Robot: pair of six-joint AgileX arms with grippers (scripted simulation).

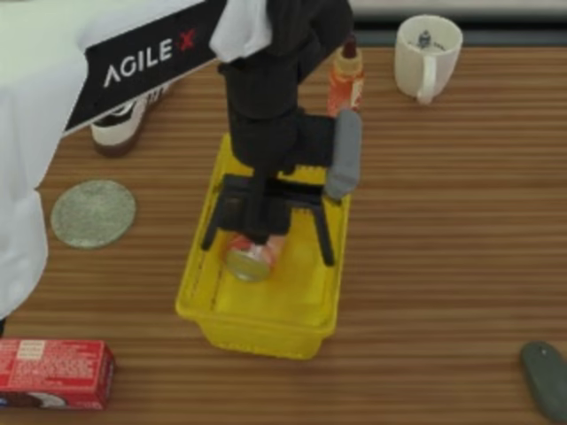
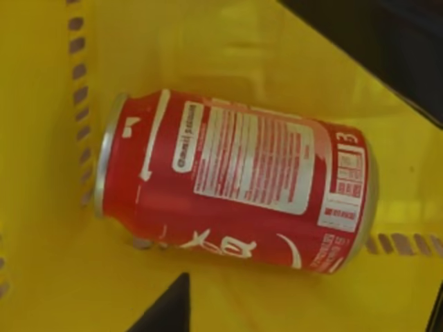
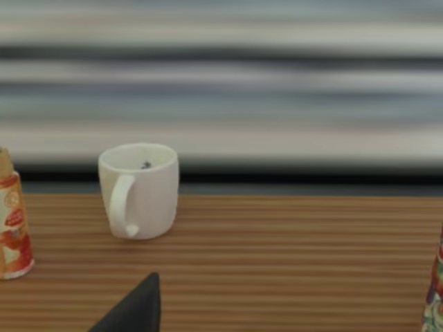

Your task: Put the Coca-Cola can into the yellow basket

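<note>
The Coca-Cola can (image 1: 251, 258) lies on its side on the floor of the yellow basket (image 1: 266, 329), at the middle of the table. My left gripper (image 1: 257, 237) hangs just above it inside the basket, under the black handle (image 1: 306, 197). In the left wrist view the red can (image 2: 235, 187) rests on the yellow basket (image 2: 55, 277) floor. My left gripper (image 2: 304, 315) is open there, and the can lies beyond its fingertips, free of them. My right gripper (image 1: 545, 379) is parked at the table's front right corner, open and holding nothing.
A white mug (image 1: 428, 53) and an orange bottle (image 1: 345, 81) stand at the back, behind the basket. A shoe (image 1: 124, 119) and a round grey mat (image 1: 93, 212) lie to the left. A red box (image 1: 53, 374) sits at the front left corner.
</note>
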